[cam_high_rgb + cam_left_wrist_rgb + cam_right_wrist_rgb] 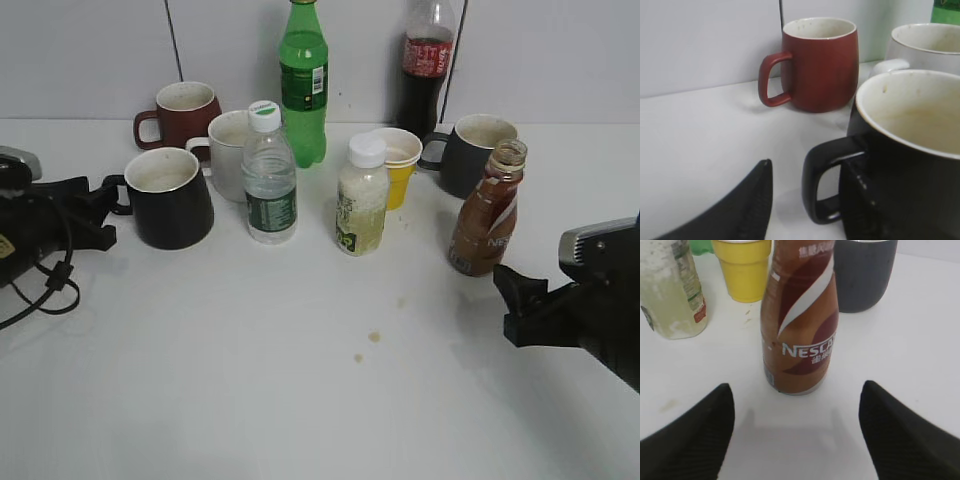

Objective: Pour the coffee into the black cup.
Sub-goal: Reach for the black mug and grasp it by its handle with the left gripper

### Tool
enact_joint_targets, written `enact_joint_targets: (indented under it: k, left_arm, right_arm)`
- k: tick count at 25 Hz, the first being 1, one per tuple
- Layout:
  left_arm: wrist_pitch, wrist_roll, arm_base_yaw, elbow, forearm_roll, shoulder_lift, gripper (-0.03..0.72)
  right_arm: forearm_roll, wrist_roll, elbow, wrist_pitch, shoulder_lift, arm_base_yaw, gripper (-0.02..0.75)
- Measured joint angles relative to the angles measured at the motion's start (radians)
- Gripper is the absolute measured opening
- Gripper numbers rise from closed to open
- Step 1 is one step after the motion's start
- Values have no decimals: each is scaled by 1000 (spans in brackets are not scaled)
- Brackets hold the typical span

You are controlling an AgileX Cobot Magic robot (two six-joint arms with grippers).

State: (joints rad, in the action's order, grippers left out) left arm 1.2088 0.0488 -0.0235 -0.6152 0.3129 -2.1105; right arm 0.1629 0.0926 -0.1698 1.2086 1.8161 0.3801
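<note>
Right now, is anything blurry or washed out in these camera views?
Exterior view: evenly lit, soft shadows, slightly soft throughout. Left wrist view: the black cup is close and blurred; the red mug is sharper. Right wrist view: the coffee bottle is sharp; the end effector's fingers are blurred.

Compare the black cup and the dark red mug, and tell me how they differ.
The black cup is glossy black and widens toward its base; the dark red mug is matte red and rounded. The black cup stands nearer the front, beside the left tool, whose fingers straddle its handle; the dark red mug sits back by the wall, untouched. Both stand upright, have loop handles on their left in the exterior view, and have pale, speckled insides.
</note>
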Motion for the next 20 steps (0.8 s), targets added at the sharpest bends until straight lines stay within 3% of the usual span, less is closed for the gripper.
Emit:
enact_joint_targets:
  k: [20]
  left_arm:
    - [-8, 1, 0, -196, 71, -151, 328]
  right_arm:
    - [32, 2, -5, 0, 0, 0, 582]
